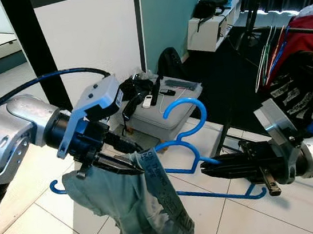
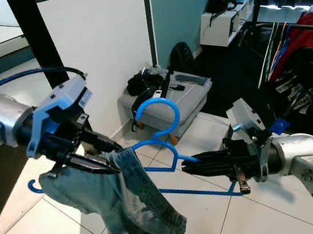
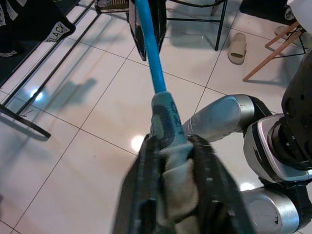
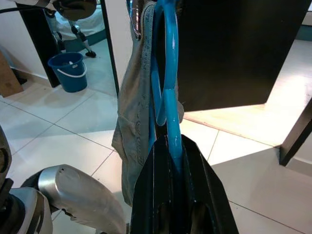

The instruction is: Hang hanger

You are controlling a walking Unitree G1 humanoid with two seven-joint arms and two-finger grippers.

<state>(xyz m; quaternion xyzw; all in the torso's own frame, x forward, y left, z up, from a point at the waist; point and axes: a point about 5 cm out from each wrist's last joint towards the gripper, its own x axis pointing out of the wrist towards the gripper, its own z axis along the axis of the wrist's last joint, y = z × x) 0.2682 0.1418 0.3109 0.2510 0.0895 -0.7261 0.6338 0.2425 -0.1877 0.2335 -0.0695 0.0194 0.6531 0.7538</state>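
Observation:
A blue plastic hanger is held level between my two arms above the tiled floor, its hook curling upward. A pale grey-green garment drapes over its left half and hangs down. My left gripper is open around the cloth-covered hanger bar. My right gripper is shut on the hanger's right shoulder, the blue bar pinched between its black fingers.
A clothes rack with red and dark garments stands at the right. A grey storage box with cables and bags sits against the white wall ahead. A blue bucket stands on the floor, and a slipper lies near chair legs.

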